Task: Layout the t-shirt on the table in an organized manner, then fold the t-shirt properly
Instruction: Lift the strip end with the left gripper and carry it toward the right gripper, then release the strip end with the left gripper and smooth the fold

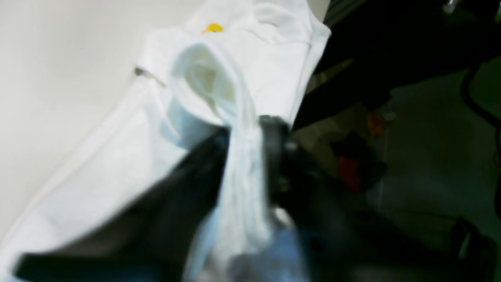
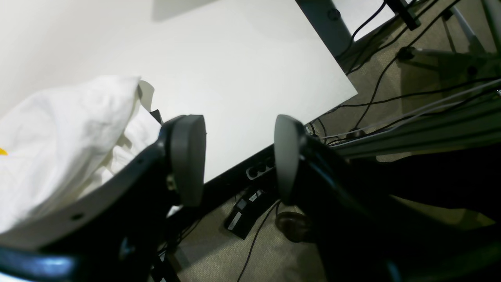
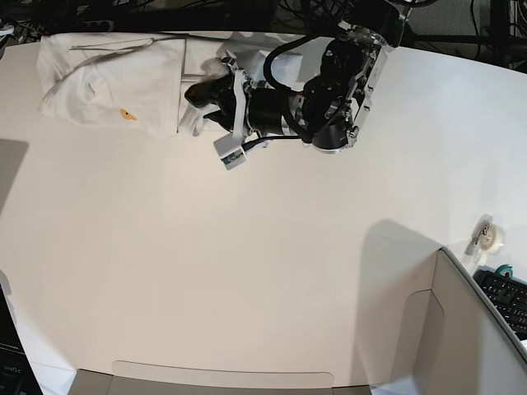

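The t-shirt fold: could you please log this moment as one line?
t-shirt: bunched at far table edge | left end effector: a fold of cloth between jaws | right end effector: open, empty

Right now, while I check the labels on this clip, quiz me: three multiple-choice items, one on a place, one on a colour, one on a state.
1. In the base view, where on the table does the t-shirt lie?
A. far edge, upper left
B. centre
C. near edge

2. What colour is the small print spot showing on it?
A. green
B. yellow-orange
C. black

3. How do the jaws of the right gripper stand?
A. shut on cloth
B. open, empty
C. shut, empty

Answers:
1 A: it lies bunched along the far edge.
2 B: a yellow-orange fleck shows on the white cloth.
3 B: bare table shows through the gap between them.
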Robot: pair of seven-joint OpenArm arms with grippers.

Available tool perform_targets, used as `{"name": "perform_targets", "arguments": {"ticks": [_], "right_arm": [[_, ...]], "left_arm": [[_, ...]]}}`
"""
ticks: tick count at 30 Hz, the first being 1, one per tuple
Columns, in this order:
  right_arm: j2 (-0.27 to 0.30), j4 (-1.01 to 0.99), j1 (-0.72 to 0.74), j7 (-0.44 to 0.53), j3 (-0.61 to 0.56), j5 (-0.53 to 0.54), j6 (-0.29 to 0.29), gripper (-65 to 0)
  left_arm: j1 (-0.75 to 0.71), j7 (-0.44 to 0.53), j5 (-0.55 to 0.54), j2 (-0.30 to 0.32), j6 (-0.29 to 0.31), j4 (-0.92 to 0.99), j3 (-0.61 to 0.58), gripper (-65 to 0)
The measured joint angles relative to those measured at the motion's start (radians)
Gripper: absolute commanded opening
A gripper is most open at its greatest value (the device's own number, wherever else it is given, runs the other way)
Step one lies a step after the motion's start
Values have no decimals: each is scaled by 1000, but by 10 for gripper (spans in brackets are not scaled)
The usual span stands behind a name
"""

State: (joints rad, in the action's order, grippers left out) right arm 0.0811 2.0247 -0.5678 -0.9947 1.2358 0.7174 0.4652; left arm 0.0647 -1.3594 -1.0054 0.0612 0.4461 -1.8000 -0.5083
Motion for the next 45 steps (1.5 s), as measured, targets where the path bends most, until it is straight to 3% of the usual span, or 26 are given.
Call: {"name": "perform_targets", "arguments": {"ticks": [3, 11, 15, 21, 27, 33, 37, 43, 45], "right_arm": [[-1, 0, 0, 0, 0, 0, 0, -370], [-1, 0, 0, 0, 0, 0, 0, -370], [-1, 0, 0, 0, 0, 0, 0, -370], [-2, 0, 0, 0, 0, 1, 0, -370], [14, -4, 0, 0, -70, 3, 1, -370], [126, -129, 33, -18, -113, -3, 116, -361], [184, -222, 107, -128, -107, 16, 224, -285], [191, -319, 207, -275, -111, 19, 224, -255], [195, -371, 232, -313, -111, 88, 224, -255]], "left_arm": [[20, 3, -3, -3, 3, 1, -1, -344], [23, 4, -12, -14, 3, 0, 31, -354], [18, 4, -13, 8, 0, 0, 164, -442], [-50, 9, -1, 165, 0, 0, 267, -650], [-174, 48, -2, 239, 0, 2, 325, -648], [-231, 128, -3, 285, 0, 2, 325, -646], [-232, 131, -3, 284, 0, 2, 324, -646], [-232, 131, -3, 294, 0, 2, 324, -646], [-233, 131, -3, 294, 0, 2, 324, -646]]}}
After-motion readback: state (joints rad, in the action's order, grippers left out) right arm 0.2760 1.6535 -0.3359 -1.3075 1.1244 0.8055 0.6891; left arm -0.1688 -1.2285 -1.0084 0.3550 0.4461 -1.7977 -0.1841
